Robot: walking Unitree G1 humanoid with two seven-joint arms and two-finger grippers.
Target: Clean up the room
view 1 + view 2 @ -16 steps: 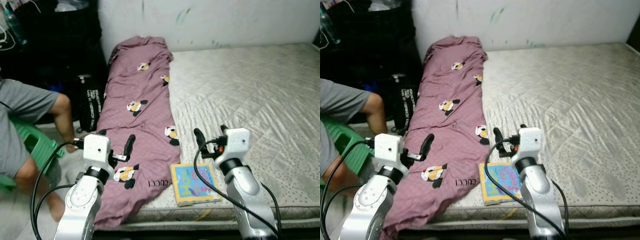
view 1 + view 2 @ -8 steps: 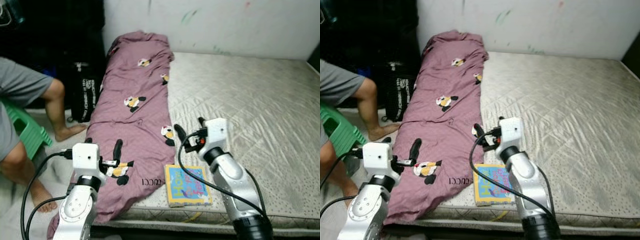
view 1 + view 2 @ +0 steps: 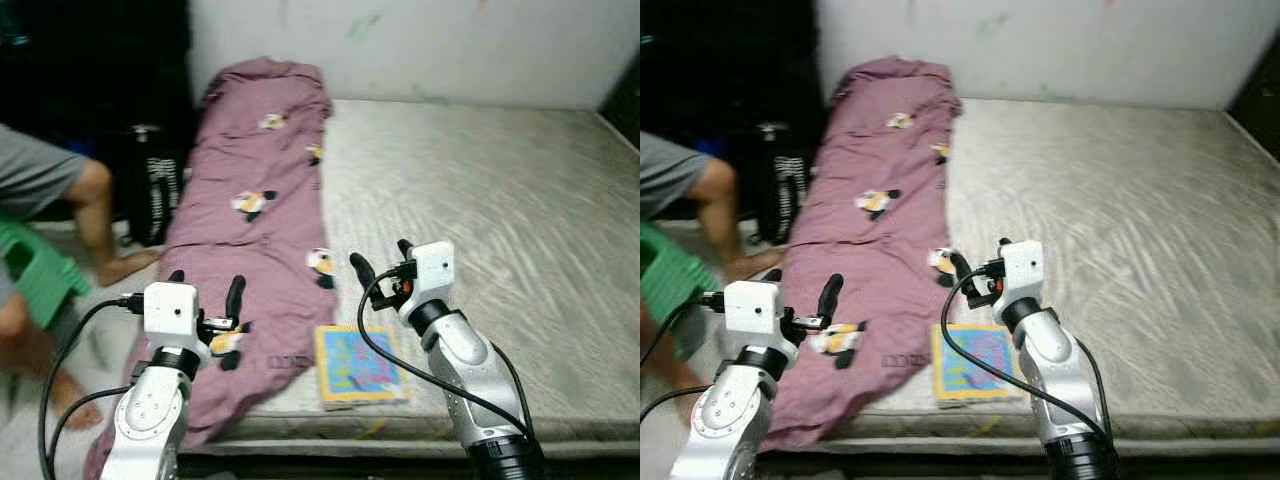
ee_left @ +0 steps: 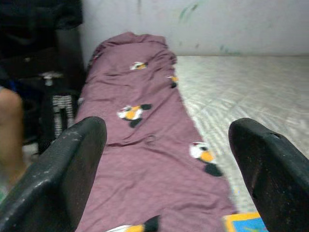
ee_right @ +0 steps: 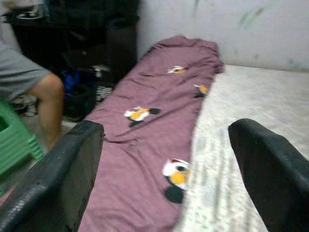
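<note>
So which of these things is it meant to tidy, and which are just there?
Likely part of the tidying:
- purple blanket, spread along the mattress's left edge
- colourful book, flat near the front edge

Just there:
- mattress
- black bag on the floor
- green stool
- seated person

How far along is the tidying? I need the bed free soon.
Nothing looks done yet. The mauve cartoon-print blanket lies stretched along the quilted grey mattress, and the colourful picture book sits at its near edge. The left gripper and right gripper hover open, holding nothing. Blanket and book remain.
</note>
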